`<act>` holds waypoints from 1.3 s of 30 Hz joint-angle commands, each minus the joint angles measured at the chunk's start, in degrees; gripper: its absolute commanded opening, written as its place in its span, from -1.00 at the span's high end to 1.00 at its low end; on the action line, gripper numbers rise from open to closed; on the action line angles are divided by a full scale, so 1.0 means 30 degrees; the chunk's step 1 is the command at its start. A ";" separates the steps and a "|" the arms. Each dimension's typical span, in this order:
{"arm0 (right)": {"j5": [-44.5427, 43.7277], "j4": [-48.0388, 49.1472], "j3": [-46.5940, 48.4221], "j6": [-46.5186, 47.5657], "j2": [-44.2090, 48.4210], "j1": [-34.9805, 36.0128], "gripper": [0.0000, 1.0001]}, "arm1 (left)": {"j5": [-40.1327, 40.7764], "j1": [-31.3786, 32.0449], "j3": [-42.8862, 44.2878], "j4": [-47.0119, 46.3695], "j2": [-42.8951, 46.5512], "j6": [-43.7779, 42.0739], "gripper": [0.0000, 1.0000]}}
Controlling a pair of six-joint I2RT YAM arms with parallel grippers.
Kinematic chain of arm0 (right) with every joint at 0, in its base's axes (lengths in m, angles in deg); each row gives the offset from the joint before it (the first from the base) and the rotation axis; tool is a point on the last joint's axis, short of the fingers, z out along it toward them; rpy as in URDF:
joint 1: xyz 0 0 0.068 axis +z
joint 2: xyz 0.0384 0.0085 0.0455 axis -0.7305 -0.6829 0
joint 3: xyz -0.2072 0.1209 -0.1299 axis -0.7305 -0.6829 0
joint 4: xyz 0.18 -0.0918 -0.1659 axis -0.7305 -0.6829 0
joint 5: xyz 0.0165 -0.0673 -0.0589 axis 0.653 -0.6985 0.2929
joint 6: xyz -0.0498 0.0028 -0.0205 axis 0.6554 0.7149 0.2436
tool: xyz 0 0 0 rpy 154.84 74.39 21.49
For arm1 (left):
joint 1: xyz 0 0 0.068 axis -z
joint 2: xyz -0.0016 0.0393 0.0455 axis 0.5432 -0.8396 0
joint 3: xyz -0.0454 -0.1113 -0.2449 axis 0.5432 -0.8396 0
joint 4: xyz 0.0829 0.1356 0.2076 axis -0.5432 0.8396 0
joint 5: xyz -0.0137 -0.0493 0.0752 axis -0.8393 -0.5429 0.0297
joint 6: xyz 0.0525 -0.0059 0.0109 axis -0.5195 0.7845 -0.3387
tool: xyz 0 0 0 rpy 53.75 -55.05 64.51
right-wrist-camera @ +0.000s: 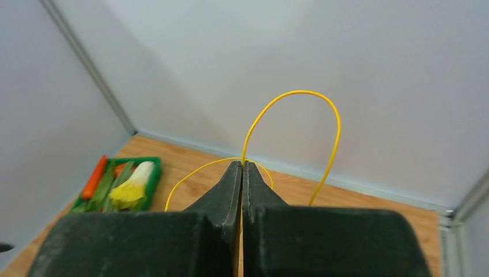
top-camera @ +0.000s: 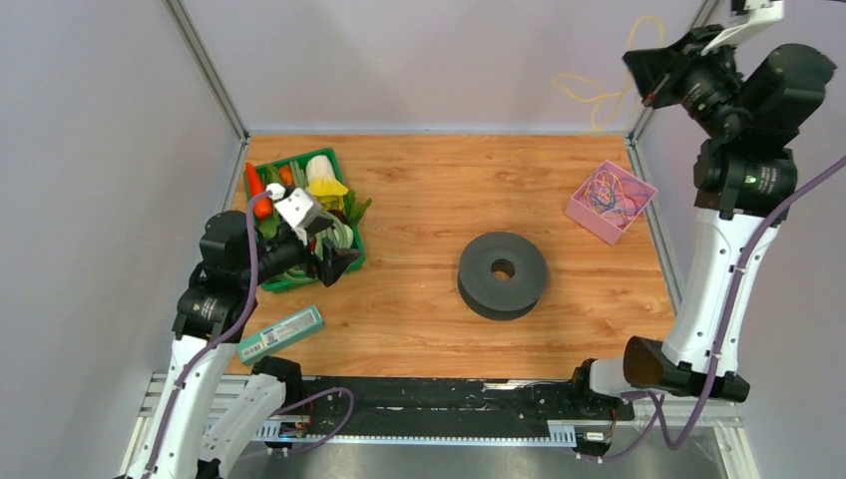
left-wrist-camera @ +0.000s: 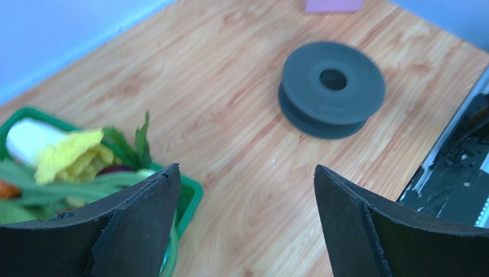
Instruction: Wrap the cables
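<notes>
**Two-arm workcell, cable wrapping: strand lifted, wrapping not yet begun.** The dark grey spool (top-camera: pixel 479 271) lies flat on the table and serves as the reference point.

The right gripper (right-wrist-camera: pixel 243 164) is raised well above and beyond the spool, on its right. Its jaws are pressed together on one yellow cable (right-wrist-camera: pixel 333 115). The strand arches up from the fingertips in a free loop, and a second bend trails down toward the table.

The remaining cables (top-camera: pixel 611 192) lie tangled in a pink box (top-camera: pixel 589 217) beyond and right of the spool (the strands are too fine and too interlaced to count).

The left gripper (left-wrist-camera: pixel 245 173) hangs left of the spool over the near corner of a green basket (top-camera: pixel 289 160) of vegetables. Its jaws are spread wide and hold nothing.

*Handling.* The cable is judged very light, limp yet slightly springy, since the loop keeps its own curve. It is also smooth enough to slide through a loose pinch. It is best taken near one end, with the second gripper holding farther along to keep tension.

*Count.*
- Spool: one
- Pink box: one
- Lifted strand: one
- Green basket: one
- Teal packet (top-camera: pixel 281 333), near-left of the spool: one
</notes>
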 commanded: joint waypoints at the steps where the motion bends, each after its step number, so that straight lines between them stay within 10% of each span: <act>1: 0.0763 0.2200 -0.2905 -0.2591 0.1197 0.2389 1.00 | -0.3621 0.0122 -0.1458 -0.5166 -0.0075 0.1157 -0.86; 14: 0.0204 0.4370 -0.8155 -0.4408 0.3134 0.8487 1.00 | -0.3923 0.3839 -0.1724 -1.0616 -0.5024 -0.2005 -0.72; 39: 0.2020 0.6012 -0.9650 -0.8393 0.3749 1.0014 1.00 | 0.0764 0.7739 -0.0962 -1.8789 -1.4693 -0.7515 -0.55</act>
